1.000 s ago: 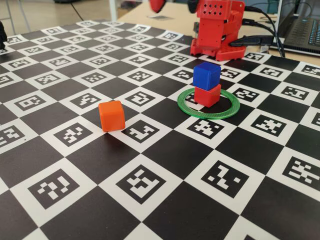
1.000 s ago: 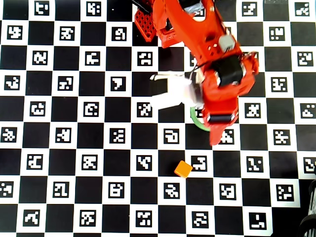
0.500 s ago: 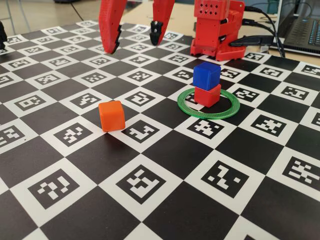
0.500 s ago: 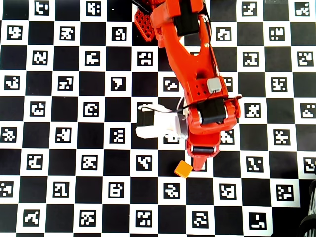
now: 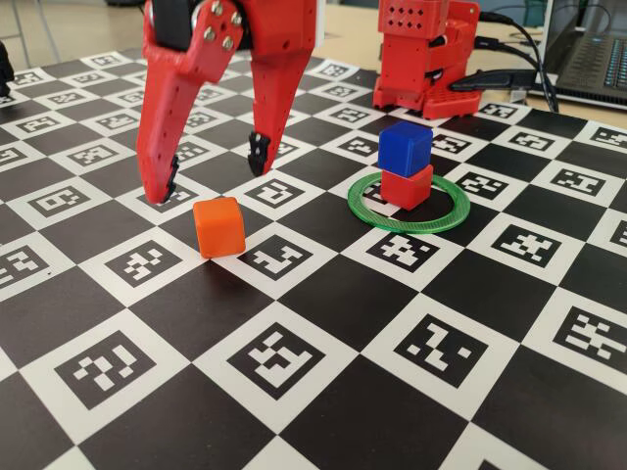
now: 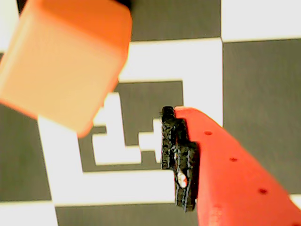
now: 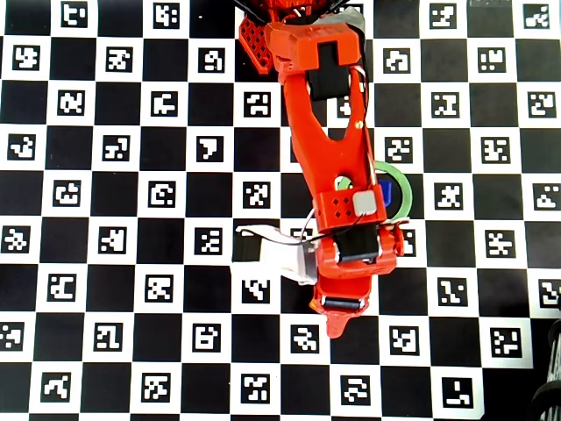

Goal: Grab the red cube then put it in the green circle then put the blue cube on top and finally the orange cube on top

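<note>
Nearest the fixed camera, on the checkerboard marker mat (image 5: 323, 392), the orange cube (image 5: 218, 226) rests slightly tilted across the edge of a white square, apart from the stack. Just behind it the gripper (image 5: 214, 168) hangs with its two red fingers spread wide, tips close to the mat and holding nothing; the cube lies in front of the gap, not between the tips. In the wrist view the orange cube (image 6: 66, 61) fills the upper left while one black ribbed fingertip pad (image 6: 178, 157) stands beside it without contact.

Farther back, the blue cube (image 5: 405, 148) sits on the red cube (image 5: 407, 186) inside the green circle (image 5: 372, 217), the blue one turned a little off square. In the overhead view the arm hides most of this.

Risk, as judged: the cube is off the closing line, so a fingertip may push or roll it rather than clamp it. Later, a skewed placement on the twisted blue cube could topple the stack.

Cubes: smooth matte plastic, rounded edges. Ring: thin, flat, translucent. Mat: flat, printed, faintly glossy.
</note>
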Available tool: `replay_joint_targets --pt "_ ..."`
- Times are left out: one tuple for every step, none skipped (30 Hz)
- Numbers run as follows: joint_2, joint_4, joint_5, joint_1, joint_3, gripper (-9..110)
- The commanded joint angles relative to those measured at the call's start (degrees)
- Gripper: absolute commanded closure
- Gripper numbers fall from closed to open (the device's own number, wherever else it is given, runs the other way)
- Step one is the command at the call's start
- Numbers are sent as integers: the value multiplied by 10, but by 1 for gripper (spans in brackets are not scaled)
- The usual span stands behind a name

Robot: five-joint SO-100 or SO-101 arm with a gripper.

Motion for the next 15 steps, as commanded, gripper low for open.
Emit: replay_joint_targets --pt "8 -14 1 10 -38 62" --pt "4 -20 2 11 -33 62" --pt "2 -25 2 12 -29 62" --pt "-2 -31 2 13 -25 62" --pt "-4 -34 3 14 -21 62" --pt "-6 -37 4 15 -19 62" --pt "-8 -40 4 15 -18 62" --pt "-11 -43 5 16 -14 62" --pt "-12 -46 5 16 -11 62" --pt "-14 -49 5 16 -7 62" --pt "-16 -52 5 16 -4 62" --pt "-17 -55 6 16 1 62" --pt "-18 -54 7 16 1 62" --pt "-18 -54 8 17 1 62" --pt "-18 -55 8 17 1 62"
